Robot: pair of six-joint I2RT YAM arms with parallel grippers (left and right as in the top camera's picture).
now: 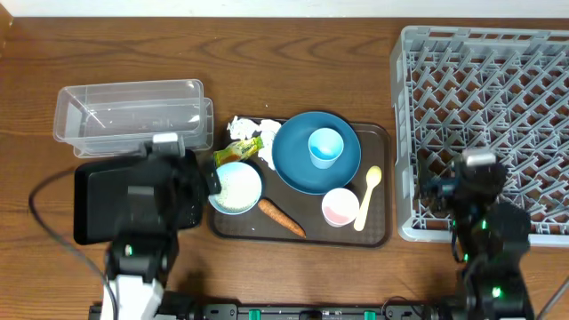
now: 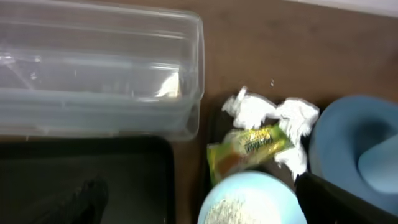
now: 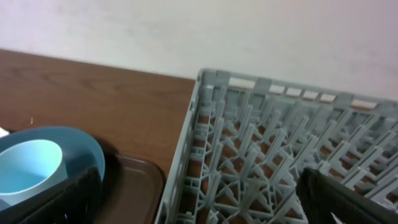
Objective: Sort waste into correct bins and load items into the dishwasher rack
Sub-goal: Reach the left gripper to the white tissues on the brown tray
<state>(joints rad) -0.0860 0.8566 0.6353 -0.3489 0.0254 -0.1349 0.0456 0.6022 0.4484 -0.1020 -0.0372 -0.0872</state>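
Left jaws are spread and hold nothing, at the black tray's (image 1: 89,203) inner edge, just beside the bowl (image 2: 261,182) of rice grains (image 2: 230,208). Right jaws are also spread and empty, over the rack's (image 1: 484,89) front-left corner.

All waste and dishes sit on the brown serving tray (image 1: 378,233) on the counter (image 1: 267,53), between the bins and the rack.
- **Wrapper** (image 2: 249,146): touches the tissue (image 2: 273,115) and the bowl rim. Long axis is diagonal, one end toward the bins, the other toward the plate (image 1: 298,173).
- **Carrot** (image 1: 282,218): long axis is diagonal, from the bowl toward the tray's front edge. Which end is thin, cannot tell.
- **Spoon** (image 1: 368,197): lies roughly front-to-back, scoop end away from the robot.

Risks:
- A pinch on the wrapper likely drags the tissue along, since they touch.
- Nudging or tilting the bowl would scatter rice.
- The light blue cup (image 1: 325,147) stands on the plate, so lifting the plate first could tip it.
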